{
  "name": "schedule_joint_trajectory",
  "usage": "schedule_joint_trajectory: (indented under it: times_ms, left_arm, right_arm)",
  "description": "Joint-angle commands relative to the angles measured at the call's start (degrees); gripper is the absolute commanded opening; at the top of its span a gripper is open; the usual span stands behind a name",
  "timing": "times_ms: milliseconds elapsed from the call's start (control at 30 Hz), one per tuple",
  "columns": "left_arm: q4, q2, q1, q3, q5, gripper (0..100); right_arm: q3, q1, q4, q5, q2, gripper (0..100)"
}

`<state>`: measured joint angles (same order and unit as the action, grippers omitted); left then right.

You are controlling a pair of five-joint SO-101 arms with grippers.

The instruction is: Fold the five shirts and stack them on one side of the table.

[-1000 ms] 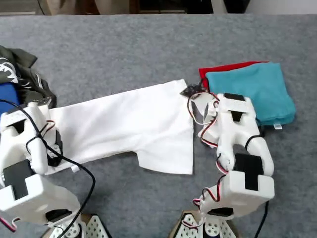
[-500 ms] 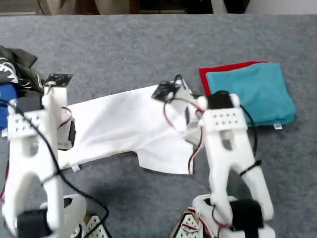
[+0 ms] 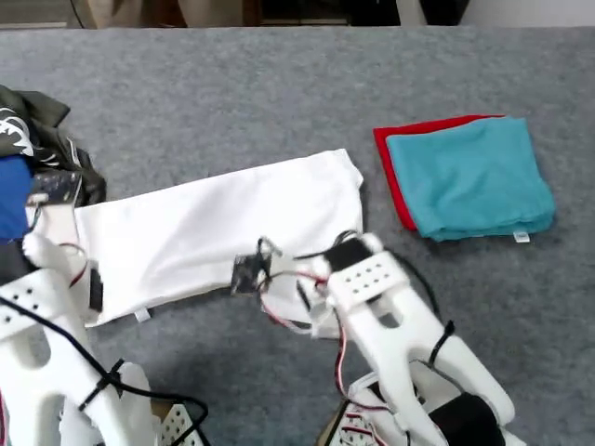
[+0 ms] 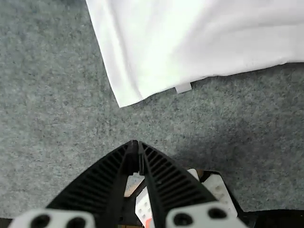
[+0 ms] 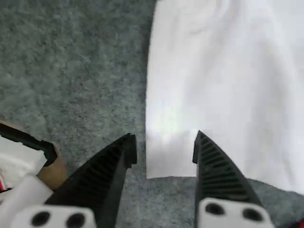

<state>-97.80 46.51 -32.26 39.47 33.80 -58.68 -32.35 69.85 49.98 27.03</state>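
R gripper has swung from the shirt's far end by the teal/red stack to its near edge, jaws apart over a white flap. L gripper, jaws together, hangs over table just beside shirt's corner. R arm hides shirt's near-right part.

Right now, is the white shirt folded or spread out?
Partly folded: the white shirt lies as one long flat band across the table, unlike the compact teal shirt. The right gripper is open over its corner.
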Motion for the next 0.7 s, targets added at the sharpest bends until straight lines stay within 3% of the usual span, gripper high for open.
schedule_joint_trajectory:
  times_ms: [0,200,333,667]
  left_arm:
    - [0.0,4.53,-2.55,1.85,2.9,2]
    - [0.0,10.15,-2.73,3.25,3.34,2]
    - [0.0,11.12,-2.81,3.25,3.43,2]
    - [-0.09,11.56,-2.9,3.25,3.43,2]
  right_arm:
    - [-2.07,-2.15,-5.19,-1.41,-0.84,22.0]
    - [-2.86,-1.8,-13.89,-1.23,-9.45,21.7]
    - [2.24,1.54,-12.04,-1.14,-15.6,21.4]
    - [4.88,4.44,-11.6,-1.41,-18.59,0.0]
